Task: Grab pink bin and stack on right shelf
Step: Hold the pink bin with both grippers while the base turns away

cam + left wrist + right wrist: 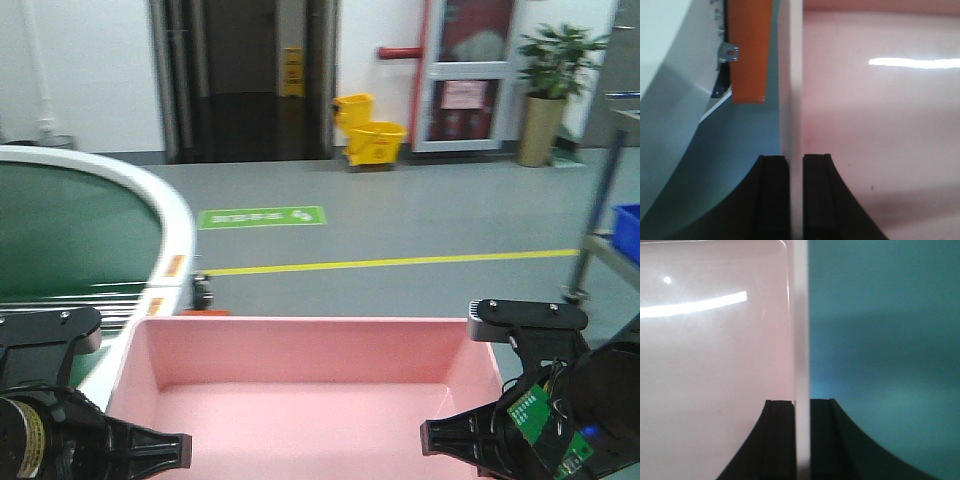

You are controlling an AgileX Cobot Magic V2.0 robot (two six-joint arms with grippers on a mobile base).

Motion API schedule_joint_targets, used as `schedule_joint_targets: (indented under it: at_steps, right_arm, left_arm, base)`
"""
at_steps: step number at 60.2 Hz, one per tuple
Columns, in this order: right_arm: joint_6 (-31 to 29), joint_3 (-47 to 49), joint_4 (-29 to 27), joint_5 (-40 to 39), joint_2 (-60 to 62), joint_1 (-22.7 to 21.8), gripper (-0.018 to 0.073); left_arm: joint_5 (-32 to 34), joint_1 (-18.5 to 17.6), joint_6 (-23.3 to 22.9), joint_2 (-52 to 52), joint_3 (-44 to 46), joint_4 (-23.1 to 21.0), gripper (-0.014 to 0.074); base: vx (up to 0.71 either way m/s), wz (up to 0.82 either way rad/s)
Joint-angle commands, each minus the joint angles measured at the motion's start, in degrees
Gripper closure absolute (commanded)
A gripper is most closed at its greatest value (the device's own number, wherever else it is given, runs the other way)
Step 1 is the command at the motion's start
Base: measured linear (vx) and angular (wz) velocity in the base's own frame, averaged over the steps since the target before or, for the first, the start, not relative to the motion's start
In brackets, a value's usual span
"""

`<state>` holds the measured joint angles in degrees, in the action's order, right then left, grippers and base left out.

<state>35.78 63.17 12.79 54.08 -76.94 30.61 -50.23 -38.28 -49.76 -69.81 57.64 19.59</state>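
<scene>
Bright, even indoor light. White glare streaks cross the pink bin [880,125] in both wrist views; near rim blurred; front view soft.

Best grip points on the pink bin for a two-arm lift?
Pink bin: grip the left and right side walls, one gripper each, coming down over the rim. The walls are thin, so fingers straddle them, one inside, one outside, as the left gripper and right gripper do now.

The front view looks forward over the pink bin [310,400]; both wrist views look closely along its opposite side walls.
</scene>
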Motion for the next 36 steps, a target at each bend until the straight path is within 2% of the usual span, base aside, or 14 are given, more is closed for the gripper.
schedule_joint_targets:
  at_steps: [1, 19, 36]
  right_arm:
    - [-0.1, 1.4, 3.6, -1.8, 1.8, -0.4, 0.0496]
    - [-0.1, 1.4, 3.6, -1.8, 1.8, -0.4, 0.0496]
    - [-0.1, 1.4, 3.6, -1.8, 1.8, -0.4, 0.0496]
  left_arm:
    - [3.3, -0.2, -0.5, 2.0, 1.8, 1.9, 0.0471]
    - [3.3, -0.2, -0.5, 2.0, 1.8, 1.9, 0.0471]
    - [3.3, -0.2, -0.5, 2.0, 1.8, 1.9, 0.0471]
  base:
    - [-0.11, -0.69]
    - [-0.10, -0.63]
    - [-0.07, -0.44]
